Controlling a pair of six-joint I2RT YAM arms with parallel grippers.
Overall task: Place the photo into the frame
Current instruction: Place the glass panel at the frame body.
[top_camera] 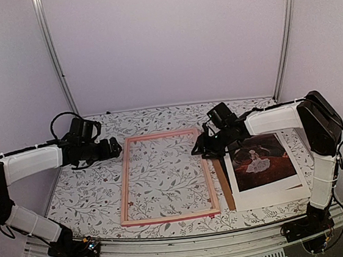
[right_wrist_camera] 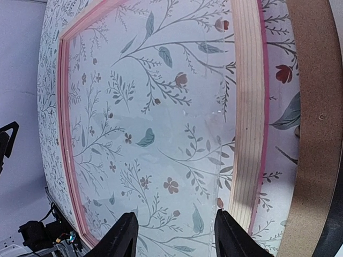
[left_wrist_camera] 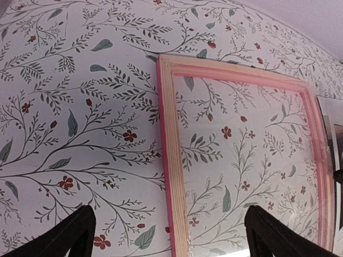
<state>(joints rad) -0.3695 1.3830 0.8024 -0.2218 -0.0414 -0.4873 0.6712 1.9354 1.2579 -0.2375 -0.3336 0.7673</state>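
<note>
Floral-print cloth (top_camera: 86, 192) over the whole table, pale wall (top_camera: 168, 43) behind.

Nearest the arm bases, at centre: frame (top_camera: 124, 189), pink-edged with a pale wood face, flat on the cloth, long sides running away from the bases. Holds only a clear pane (right_wrist_camera: 161, 107) with faint glare, leaf pattern showing through.

Just right of the frame: narrow strip of brown hardboard backing (top_camera: 225, 187), mostly covered by a white mat board (top_camera: 271, 199). On top of that board: photo (top_camera: 262, 157), dark reddish-brown with a pale figure, face up.

Farther back: right gripper (top_camera: 197, 149) over the frame's right rail toward its far end. Fingers (right_wrist_camera: 122, 238) spread apart, clasping nothing, with pane and wooden rail below them in the wrist view. Photo well off to the right of those fingers, beside the right forearm, with the hardboard strip between frame and photo.

Farthest: left gripper (top_camera: 117, 147) just beside the frame's far left corner. Fingers (left_wrist_camera: 67, 235) wide apart and empty, the frame's left rail below and between them in the wrist view. Cannot tell how high above the rail. Photo well apart from this gripper, across the full width of the frame.
</note>
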